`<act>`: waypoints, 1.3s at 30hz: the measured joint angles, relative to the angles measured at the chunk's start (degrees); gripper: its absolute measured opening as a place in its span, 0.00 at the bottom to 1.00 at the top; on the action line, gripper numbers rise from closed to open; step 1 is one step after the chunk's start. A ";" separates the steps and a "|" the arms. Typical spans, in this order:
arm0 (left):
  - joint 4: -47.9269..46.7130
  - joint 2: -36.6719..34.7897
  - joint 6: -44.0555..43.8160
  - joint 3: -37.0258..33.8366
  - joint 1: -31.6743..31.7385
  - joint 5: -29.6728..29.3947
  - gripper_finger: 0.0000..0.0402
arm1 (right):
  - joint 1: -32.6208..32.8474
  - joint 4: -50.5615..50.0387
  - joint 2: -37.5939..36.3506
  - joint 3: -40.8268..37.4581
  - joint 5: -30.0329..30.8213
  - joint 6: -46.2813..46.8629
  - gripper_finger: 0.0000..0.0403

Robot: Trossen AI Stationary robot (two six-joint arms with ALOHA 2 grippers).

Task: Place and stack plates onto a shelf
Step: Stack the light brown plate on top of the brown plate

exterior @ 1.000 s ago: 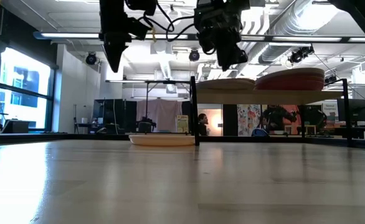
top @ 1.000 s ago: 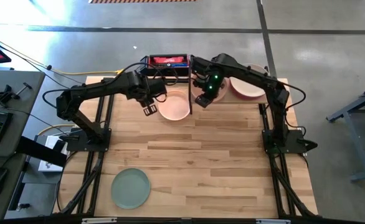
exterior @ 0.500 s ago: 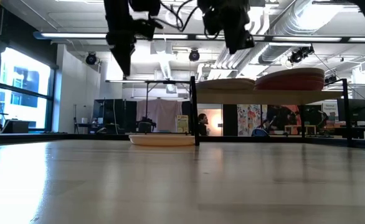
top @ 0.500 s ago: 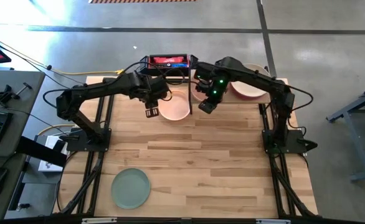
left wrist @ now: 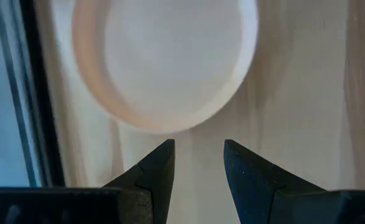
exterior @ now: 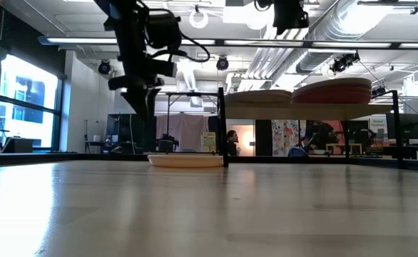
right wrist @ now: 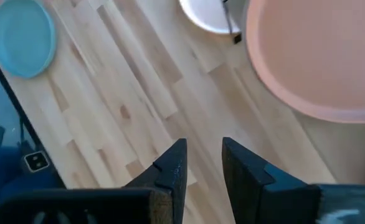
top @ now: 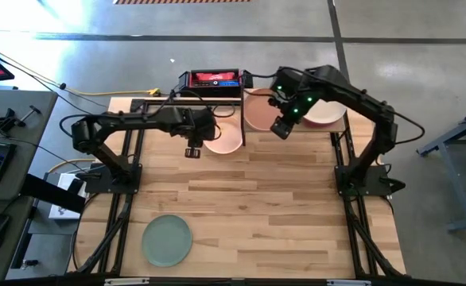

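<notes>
A round shallow pale pink plate (top: 222,137) lies flat on the light-wood plank table (top: 249,206), just beside a thin black metal leg of the raised light-wood shelf (exterior: 316,111). The left tool (top: 193,149) hangs just to the left of that plate's rim, apart from it, its two dark fingers (left wrist: 154,171) spread with nothing between them. On the shelf rest two low plate stacks, one topped by a tan plate (top: 258,111), the other by a cream plate (top: 327,111). The right tool (top: 281,128) hovers above the shelf's front edge beside the tan plate, fingers parted and empty. A mint green round plate (top: 167,241) lies well apart, near the table's front left.
</notes>
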 joint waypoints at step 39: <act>19.34 12.40 15.24 -9.21 -0.89 1.52 0.19 | 0.00 0.04 -2.22 0.00 1.49 -0.23 0.19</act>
